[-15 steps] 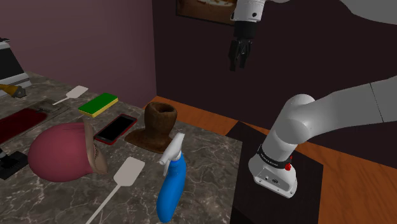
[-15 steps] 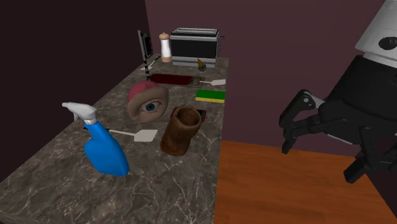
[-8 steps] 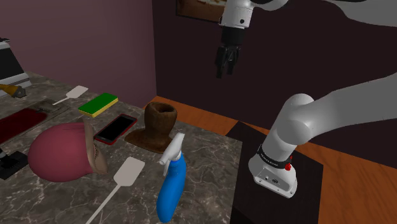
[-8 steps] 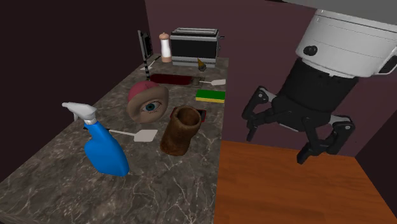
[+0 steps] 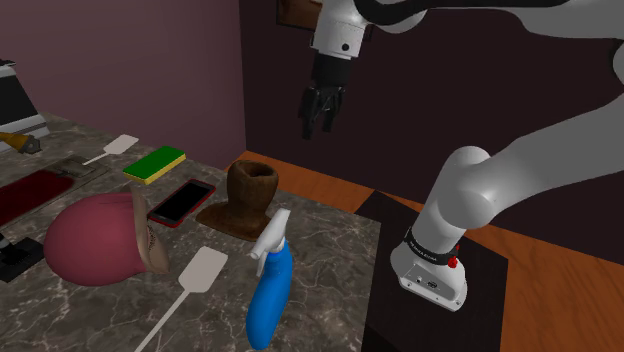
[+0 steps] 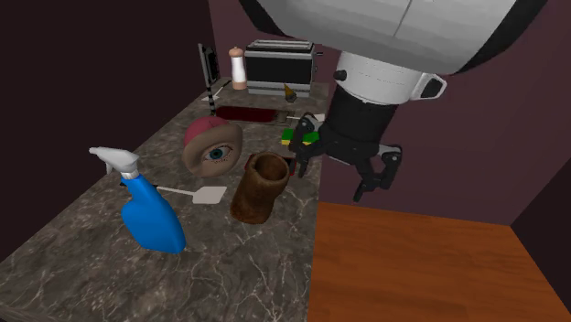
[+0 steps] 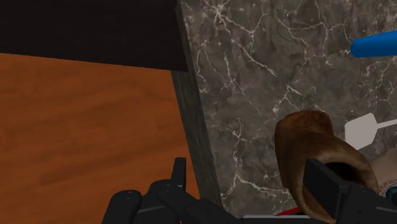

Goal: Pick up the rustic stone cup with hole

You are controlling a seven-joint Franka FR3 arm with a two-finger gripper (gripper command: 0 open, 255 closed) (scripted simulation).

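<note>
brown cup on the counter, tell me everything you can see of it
The brown cup looks rough and stony, with a wide dark open mouth, a narrower waist and a flared base. It stands upright on the marbled grey counter, near the edge by the wooden floor, beside a red-edged phone. The open gripper hangs higher up, not touching it.

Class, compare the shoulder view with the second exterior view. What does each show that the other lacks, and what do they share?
Shoulder view: the arm's black stand and its white base.
Second exterior view: a grinder and the eye on the pink object.
Shared: the brown cup, blue spray bottle, white spatula, marble counter, pink object and the open gripper.
</note>
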